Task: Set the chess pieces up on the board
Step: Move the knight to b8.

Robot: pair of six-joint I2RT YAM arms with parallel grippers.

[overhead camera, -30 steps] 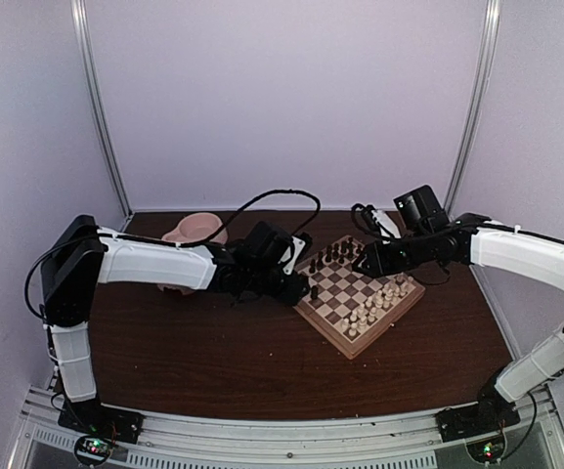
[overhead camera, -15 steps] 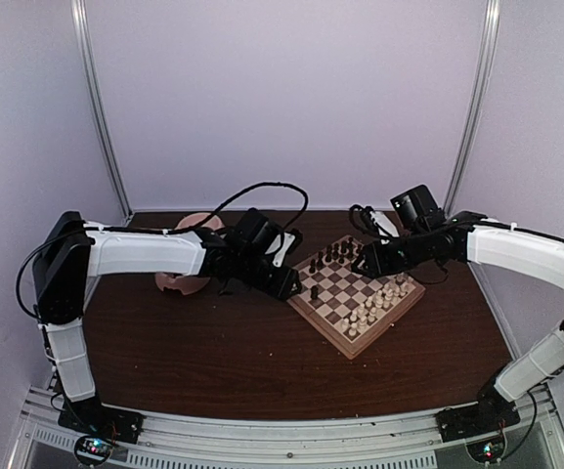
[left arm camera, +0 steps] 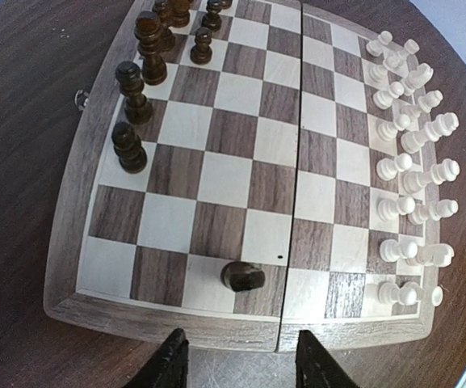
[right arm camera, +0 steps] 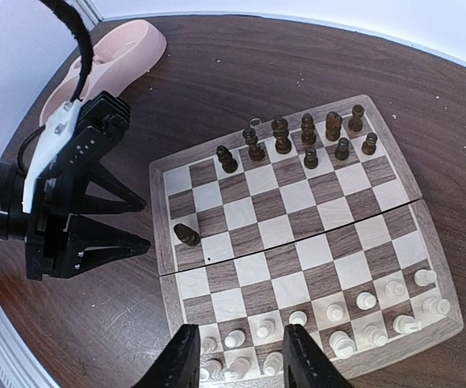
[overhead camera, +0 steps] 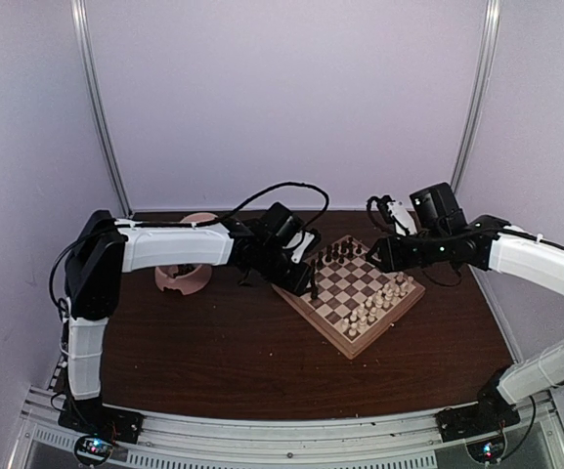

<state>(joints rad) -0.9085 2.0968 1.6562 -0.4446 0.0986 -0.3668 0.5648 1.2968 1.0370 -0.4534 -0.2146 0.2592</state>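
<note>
While the left gripper (overhead camera: pixel 301 277) has swung back to the board's (overhead camera: pixel 345 342) left edge in the top view, the right gripper (overhead camera: pixel 377 256) has drawn off rightward. From the left wrist, its jaws stand apart and empty over a dark piece (left arm camera: pixel 242 276) standing upright at bottom centre. The right wrist shows parted, empty jaws too. Gripping that piece likely comes next.

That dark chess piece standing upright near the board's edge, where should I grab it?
Probably grip the standing piece across its middle, coming from above: it stands upright with room on both sides, so the jaws can straddle it.
</note>
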